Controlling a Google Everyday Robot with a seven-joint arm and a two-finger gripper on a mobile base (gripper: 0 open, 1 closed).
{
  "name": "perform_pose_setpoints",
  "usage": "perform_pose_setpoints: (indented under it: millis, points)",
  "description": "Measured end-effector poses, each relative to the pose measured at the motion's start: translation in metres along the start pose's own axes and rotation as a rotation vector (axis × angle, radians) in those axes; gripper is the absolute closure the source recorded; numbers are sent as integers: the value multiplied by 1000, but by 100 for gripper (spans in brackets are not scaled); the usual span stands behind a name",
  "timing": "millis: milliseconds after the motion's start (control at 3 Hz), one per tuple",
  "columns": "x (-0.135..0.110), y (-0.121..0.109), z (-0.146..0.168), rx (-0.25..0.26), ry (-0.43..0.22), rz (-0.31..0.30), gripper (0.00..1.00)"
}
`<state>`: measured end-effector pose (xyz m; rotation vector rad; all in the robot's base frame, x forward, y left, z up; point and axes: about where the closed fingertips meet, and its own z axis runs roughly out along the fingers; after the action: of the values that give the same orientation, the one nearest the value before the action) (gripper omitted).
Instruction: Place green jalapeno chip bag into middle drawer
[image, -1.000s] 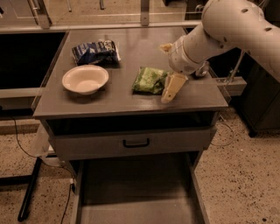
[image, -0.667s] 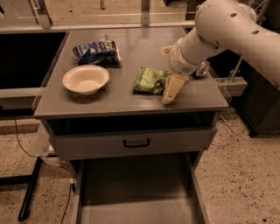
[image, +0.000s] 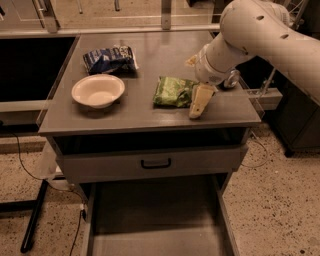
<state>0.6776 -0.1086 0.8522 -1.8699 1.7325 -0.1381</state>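
Note:
The green jalapeno chip bag (image: 172, 91) lies flat on the grey counter top, right of centre. My gripper (image: 196, 83) is at the bag's right end, low over the counter. It is open, with one pale finger (image: 200, 101) at the near side of the bag's end and the other fingertip (image: 191, 61) at the far side. The middle drawer (image: 155, 220) is pulled out below the counter, a grey tray with low side walls and a bare floor.
A white bowl (image: 98, 90) sits on the counter's left part, with a blue-and-white chip bag (image: 109, 58) behind it. A shut drawer front with a black handle (image: 155, 163) is under the counter. The white arm (image: 265, 35) reaches in from the upper right.
The arm's upper part has shifted slightly to the left. The gripper has moved slightly lower and to the right, and the green bag has shifted slightly right.

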Motion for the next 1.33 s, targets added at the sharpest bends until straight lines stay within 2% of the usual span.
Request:
perform_pose_setpoints:
  millis: [1000,1333]
  points:
    - [0,0,0,0,0,0,88]
    - [0,0,0,0,0,0,100]
